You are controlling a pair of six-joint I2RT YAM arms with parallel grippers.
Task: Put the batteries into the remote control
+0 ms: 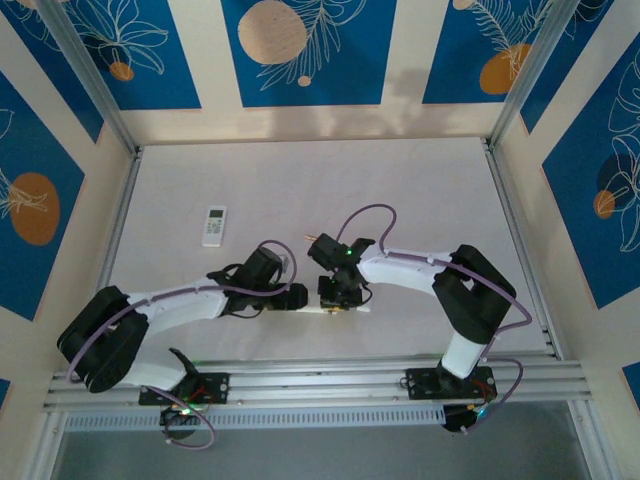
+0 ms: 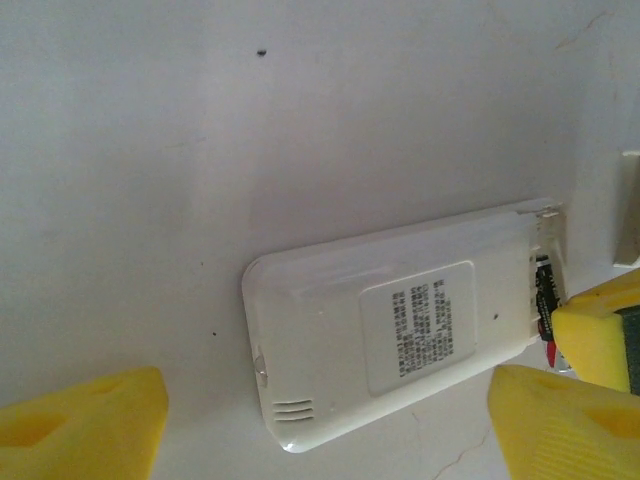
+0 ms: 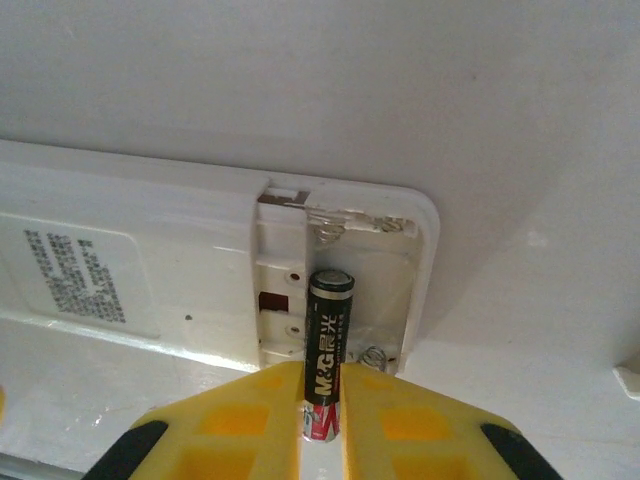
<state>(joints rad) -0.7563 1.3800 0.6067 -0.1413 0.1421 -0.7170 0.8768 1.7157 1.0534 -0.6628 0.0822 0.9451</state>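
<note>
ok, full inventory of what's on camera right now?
face-down remote: 1, white, table centre between the tools, battery bay open
face-up remote: 1, white, table left of centre
battery: 1, black, in the right tool, tip at the open bay
white piece: 1, on the table beside the face-down remote, cropped by the frame
table: 1, white
left tool: yellow fingers, open, straddling the face-down remote
right tool: yellow fingers, shut on the battery

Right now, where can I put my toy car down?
The table is bare behind the small remote and along its right side. It's crowded in the near middle, where the left gripper and right gripper meet at the open remote.
</note>
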